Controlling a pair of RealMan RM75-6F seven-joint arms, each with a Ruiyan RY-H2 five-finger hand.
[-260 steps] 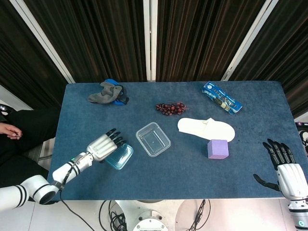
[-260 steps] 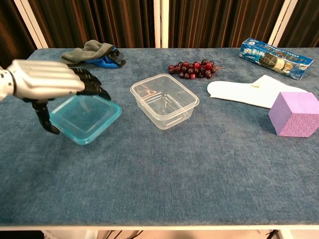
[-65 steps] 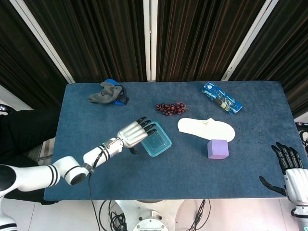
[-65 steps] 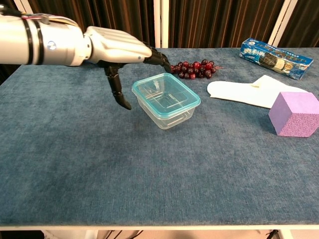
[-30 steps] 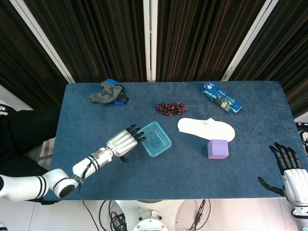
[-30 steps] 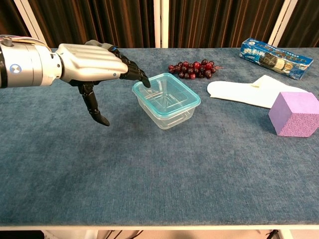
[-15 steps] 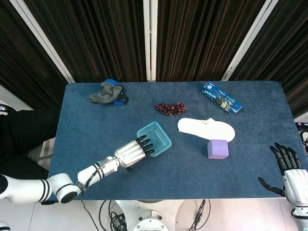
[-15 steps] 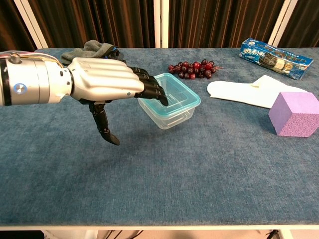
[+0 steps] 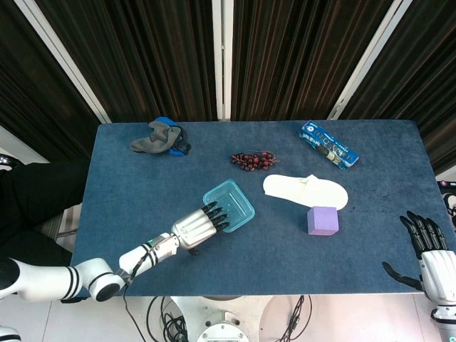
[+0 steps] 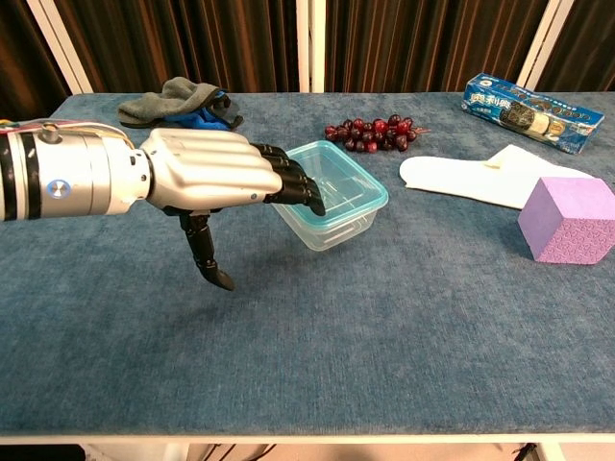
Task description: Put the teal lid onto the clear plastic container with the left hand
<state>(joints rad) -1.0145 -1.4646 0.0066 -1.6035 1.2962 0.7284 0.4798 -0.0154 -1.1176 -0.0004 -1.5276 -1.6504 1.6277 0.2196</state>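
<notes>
The teal lid [image 9: 231, 204] [image 10: 346, 188] lies on top of the clear plastic container [image 10: 332, 228] near the middle of the blue table. My left hand [image 9: 196, 227] [image 10: 216, 180] is stretched out flat at the container's near-left corner, palm down, its dark fingertips [image 10: 306, 192] over the lid's edge; whether they touch it cannot be told. Its thumb hangs down toward the cloth, and it holds nothing. My right hand [image 9: 429, 258] hovers open off the table's front right corner, seen only in the head view.
A purple cube [image 9: 322, 221] [image 10: 567, 218] and a white slipper [image 9: 305, 190] [image 10: 476, 180] lie right of the container. Dark grapes [image 9: 251, 160] [image 10: 373, 133] sit behind it. A grey and blue glove [image 9: 160, 137] [image 10: 176, 103] is at back left, a blue biscuit pack [image 9: 328, 144] [image 10: 527, 112] at back right.
The left hand set the lid on the container, pulled back to the left, then came in again lower; in the last half second it barely shifted. The right hand stays still.
</notes>
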